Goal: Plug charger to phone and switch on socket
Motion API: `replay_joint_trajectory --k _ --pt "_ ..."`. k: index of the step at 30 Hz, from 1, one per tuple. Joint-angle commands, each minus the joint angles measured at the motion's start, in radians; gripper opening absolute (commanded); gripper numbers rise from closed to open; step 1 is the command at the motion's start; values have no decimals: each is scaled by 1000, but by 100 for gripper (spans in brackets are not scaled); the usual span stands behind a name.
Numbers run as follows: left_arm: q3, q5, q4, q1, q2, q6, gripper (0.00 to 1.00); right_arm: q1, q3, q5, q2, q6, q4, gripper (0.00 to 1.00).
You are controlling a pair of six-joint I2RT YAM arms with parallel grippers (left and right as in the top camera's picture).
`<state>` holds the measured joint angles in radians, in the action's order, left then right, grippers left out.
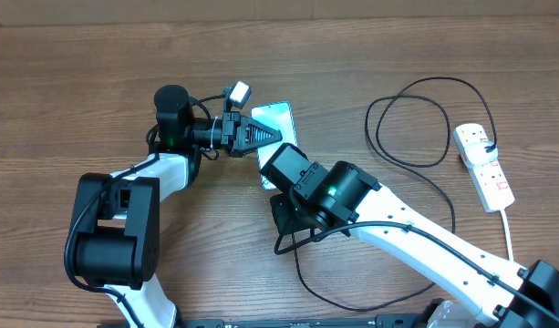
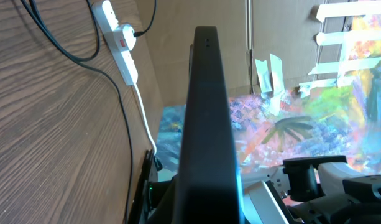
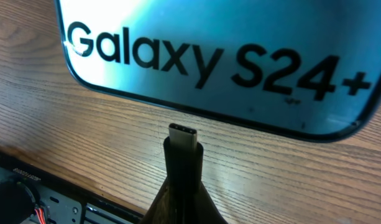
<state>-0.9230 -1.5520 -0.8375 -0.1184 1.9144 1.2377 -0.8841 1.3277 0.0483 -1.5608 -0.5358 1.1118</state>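
The phone (image 1: 277, 116) is held off the table by my left gripper (image 1: 263, 135), which is shut on its front and back faces. In the left wrist view the phone (image 2: 206, 124) shows edge-on as a dark slab hiding my fingers. In the right wrist view its "Galaxy S24+" end (image 3: 215, 56) fills the top. My right gripper (image 3: 181, 202) is shut on the charger's plug tip (image 3: 178, 133), which points at the phone's bottom edge with a small gap. The charger's cable (image 1: 370, 117) loops to its plug head (image 1: 488, 148) in the white socket (image 1: 482, 169).
The socket's thick white cord (image 1: 510, 228) runs toward the front right edge. The socket (image 2: 119, 40) and black cable (image 2: 78, 56) also show in the left wrist view. My right arm (image 1: 398, 223) crosses the table's front right.
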Motion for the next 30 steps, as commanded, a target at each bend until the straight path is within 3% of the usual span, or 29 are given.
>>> replay_joint_trajectory --k 1,30 --pt "-8 -2 -5 -5 -9 24 4 3 18 6 -4 2 -3 4" --pt "-8 -27 -5 -5 -9 -12 4 5 18 -28 -5 2 -7 4"
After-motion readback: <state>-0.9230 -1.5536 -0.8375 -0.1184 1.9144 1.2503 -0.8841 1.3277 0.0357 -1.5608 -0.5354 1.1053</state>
